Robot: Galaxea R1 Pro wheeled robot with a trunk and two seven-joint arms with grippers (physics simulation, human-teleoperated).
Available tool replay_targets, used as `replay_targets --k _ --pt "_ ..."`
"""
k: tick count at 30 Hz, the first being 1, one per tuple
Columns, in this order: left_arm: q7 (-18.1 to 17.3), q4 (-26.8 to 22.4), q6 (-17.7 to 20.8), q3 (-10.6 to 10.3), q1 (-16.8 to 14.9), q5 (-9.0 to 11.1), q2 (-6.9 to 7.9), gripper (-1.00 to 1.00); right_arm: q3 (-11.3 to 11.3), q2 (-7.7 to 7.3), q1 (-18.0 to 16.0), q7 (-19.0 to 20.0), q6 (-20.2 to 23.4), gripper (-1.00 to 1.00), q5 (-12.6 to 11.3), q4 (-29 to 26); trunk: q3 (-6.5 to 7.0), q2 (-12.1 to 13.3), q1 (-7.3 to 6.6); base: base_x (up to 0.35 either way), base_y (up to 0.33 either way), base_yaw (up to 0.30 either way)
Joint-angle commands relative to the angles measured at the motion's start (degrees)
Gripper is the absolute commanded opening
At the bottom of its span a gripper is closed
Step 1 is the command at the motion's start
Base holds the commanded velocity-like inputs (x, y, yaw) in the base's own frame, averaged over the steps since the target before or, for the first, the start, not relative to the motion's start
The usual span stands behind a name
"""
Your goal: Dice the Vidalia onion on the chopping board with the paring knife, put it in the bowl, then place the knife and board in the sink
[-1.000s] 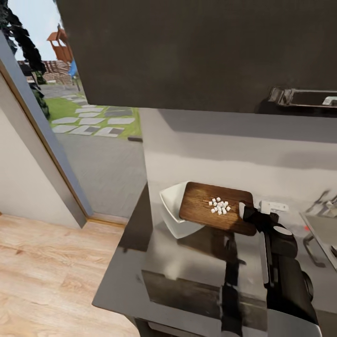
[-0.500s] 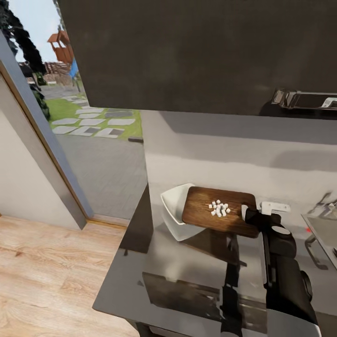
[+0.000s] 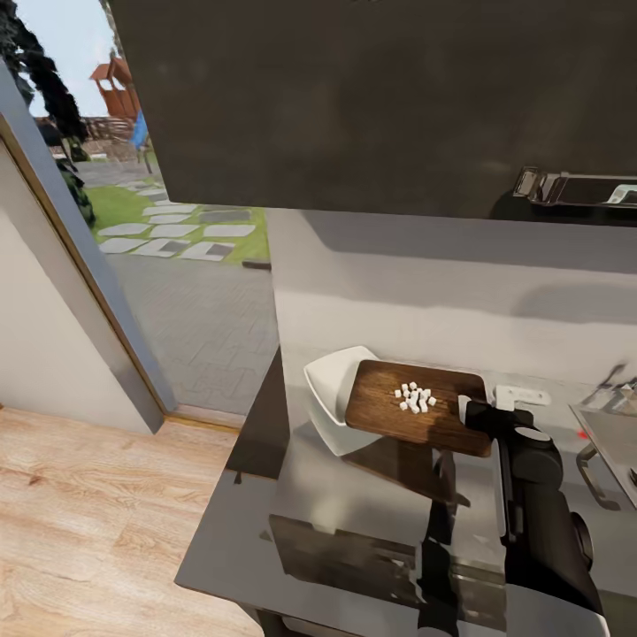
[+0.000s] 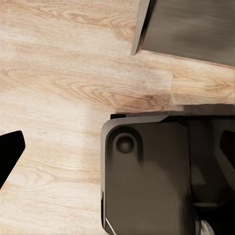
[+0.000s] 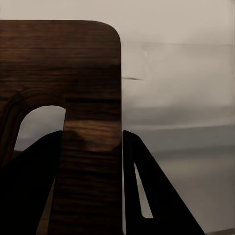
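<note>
Over the glossy grey countertop (image 3: 354,495), our right gripper (image 3: 469,409) clamps the brown wooden chopping board (image 3: 416,411) (handle end); tilting hastily could scatter white onion cubes (image 3: 414,398) past the white squarish bowl (image 3: 332,389).

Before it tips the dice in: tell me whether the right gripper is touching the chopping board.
Touching. In the right wrist view, the right gripper has its fingers flanking the chopping board at its handle slot.

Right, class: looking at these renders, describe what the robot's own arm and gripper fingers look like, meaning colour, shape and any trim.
The right arm is glossy black with rounded, bulky segments, a pale grey strip along its side and a grey round cap near the wrist. In the right wrist view, the right gripper's fingers are flat black wedges that taper toward the tip, one with a narrow slot cut through it. No cables or markings show.
</note>
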Motion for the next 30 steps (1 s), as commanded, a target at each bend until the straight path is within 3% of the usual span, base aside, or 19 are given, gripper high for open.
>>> replay_targets --k 1,30 --pt "0.0 -0.03 -0.1 -0.12 0.01 0.41 0.06 1.0 -0.06 0.1 -0.06 0.19 0.27 -1.0 0.28 -0.11 -0.08 -0.11 0.04 0.0 0.0 0.0" --pt "0.0 -0.02 -0.1 -0.15 0.01 0.4 0.06 1.0 0.02 0.3 -0.06 0.13 2.0 -1.0 0.28 -0.35 2.44 -0.11 0.04 0.0 0.0 0.0"
